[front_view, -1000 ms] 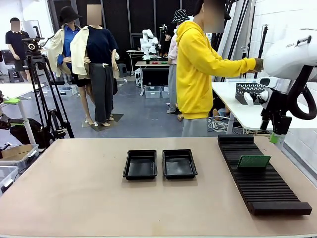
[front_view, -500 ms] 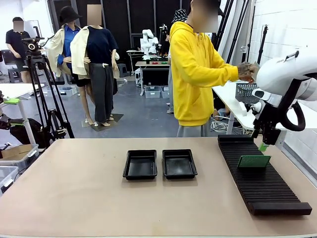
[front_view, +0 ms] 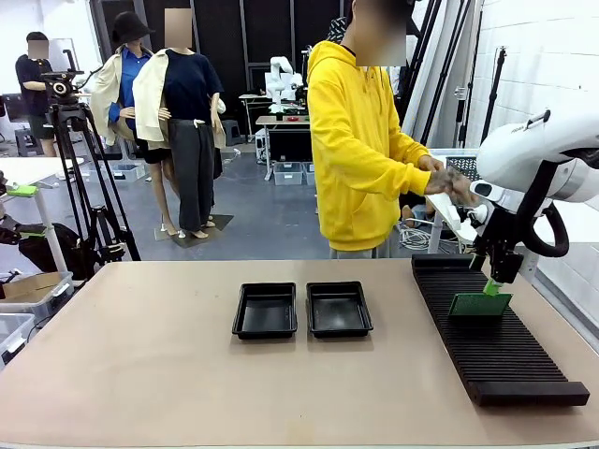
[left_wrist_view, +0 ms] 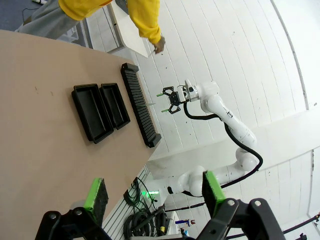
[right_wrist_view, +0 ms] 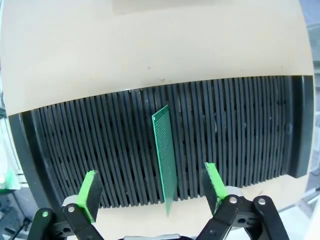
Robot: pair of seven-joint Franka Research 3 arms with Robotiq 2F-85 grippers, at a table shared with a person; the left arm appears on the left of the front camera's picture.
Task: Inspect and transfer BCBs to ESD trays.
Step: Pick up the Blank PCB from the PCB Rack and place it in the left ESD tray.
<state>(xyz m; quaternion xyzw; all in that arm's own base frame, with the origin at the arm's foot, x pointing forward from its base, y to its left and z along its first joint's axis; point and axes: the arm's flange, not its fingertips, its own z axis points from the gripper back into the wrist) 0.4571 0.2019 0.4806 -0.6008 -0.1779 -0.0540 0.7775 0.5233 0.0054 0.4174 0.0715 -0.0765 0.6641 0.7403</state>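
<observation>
One BCB just below right claw

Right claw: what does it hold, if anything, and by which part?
Nothing: the right claw hangs open over the green board standing in the rack.

Bright, even indoor light; wrist views seemingly bowed at edges.

BCB lower edge hidden in rack slots, its surface detail too small to tell (front view)
</observation>
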